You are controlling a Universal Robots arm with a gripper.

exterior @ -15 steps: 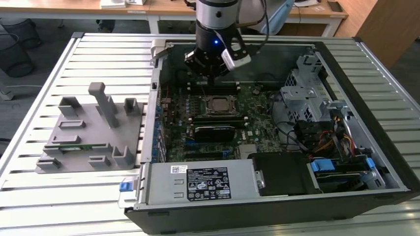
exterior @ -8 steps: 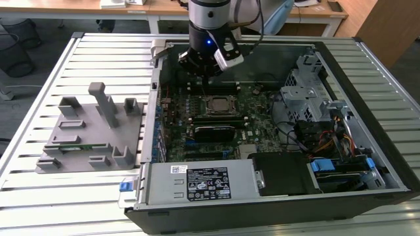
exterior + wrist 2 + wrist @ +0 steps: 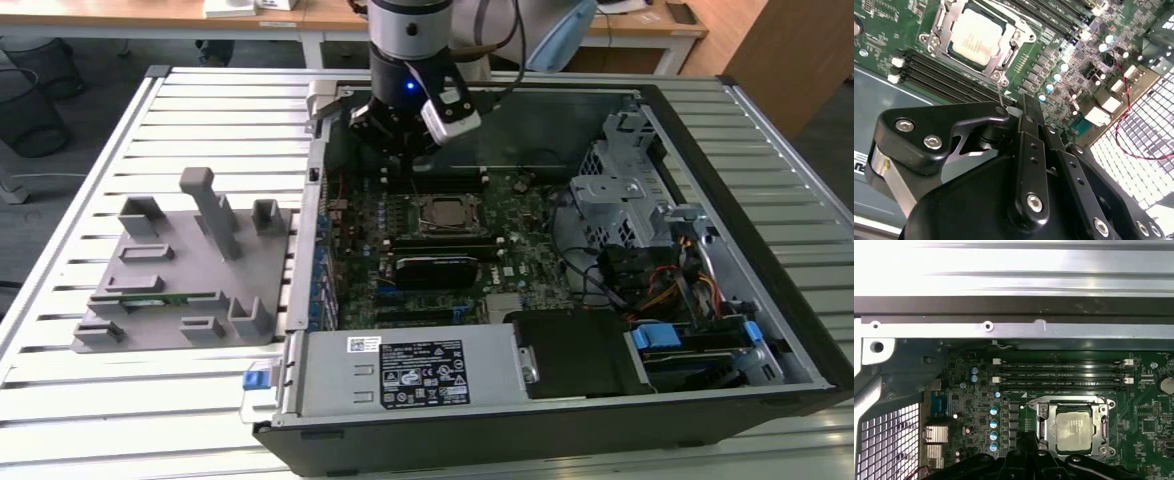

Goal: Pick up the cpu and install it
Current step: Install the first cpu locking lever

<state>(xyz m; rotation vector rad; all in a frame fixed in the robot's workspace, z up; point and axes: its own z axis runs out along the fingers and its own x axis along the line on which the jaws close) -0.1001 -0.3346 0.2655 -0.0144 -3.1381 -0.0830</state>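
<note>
The cpu [image 3: 445, 212] is a silvery square chip lying flat in the motherboard socket, with the metal socket frame [image 3: 1041, 415] around it. It also shows in both wrist views, as the cpu [image 3: 976, 36] and the cpu [image 3: 1074, 432]. My gripper [image 3: 400, 150] hangs above the board, behind the socket toward the back wall of the open computer case [image 3: 694, 130]. The black gripper [image 3: 1021, 107] has its fingers together with nothing between them. Its tip, the gripper [image 3: 1026, 440], sits just beside the socket's corner.
A grey holder [image 3: 174, 270] on the slatted table [image 3: 80, 400] carries a green memory stick [image 3: 158, 298]. Inside the case are the power supply [image 3: 400, 375], a drive cage [image 3: 621, 190], cables [image 3: 667, 290] and black memory slots [image 3: 1061, 375] by the socket.
</note>
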